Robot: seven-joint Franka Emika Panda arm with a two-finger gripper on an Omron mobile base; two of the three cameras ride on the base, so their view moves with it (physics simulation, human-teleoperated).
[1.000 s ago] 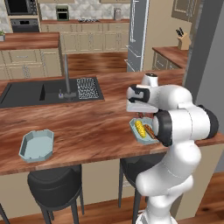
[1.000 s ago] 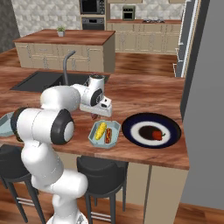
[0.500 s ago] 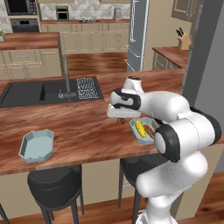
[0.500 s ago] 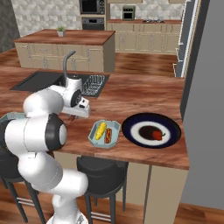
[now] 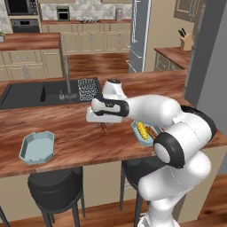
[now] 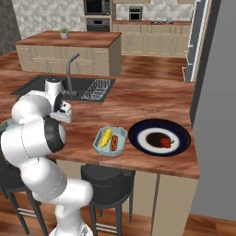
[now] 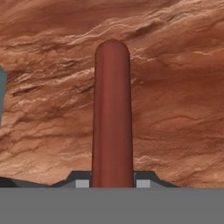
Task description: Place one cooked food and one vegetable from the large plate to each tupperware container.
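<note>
My gripper [image 5: 103,123] is shut on the thin reddish-brown sausage on a stick [image 5: 104,129], held just above the wooden counter. In the hand view the sausage [image 7: 112,113] stands up between the fingertips [image 7: 82,182]. One tupperware container [image 5: 143,132] to the gripper's right holds a yellow corn cob [image 6: 106,137] and a sausage in a bun [image 6: 114,143]. The other container [image 5: 37,147] lies empty, well to the left of the gripper. The large dark plate [image 6: 182,133] at the right holds a small red vegetable [image 6: 166,142].
A black sink [image 5: 31,93] with a faucet [image 5: 68,80] and a dish rack [image 5: 88,88] sits behind the gripper. Two dark stools [image 5: 55,186] stand under the counter's front edge. A grey wall [image 6: 216,115] borders the counter on the right.
The arm has swung left over the counter, away from the container with the corn, carrying the sausage on a stick toward the empty container. The gripper has stayed shut.
</note>
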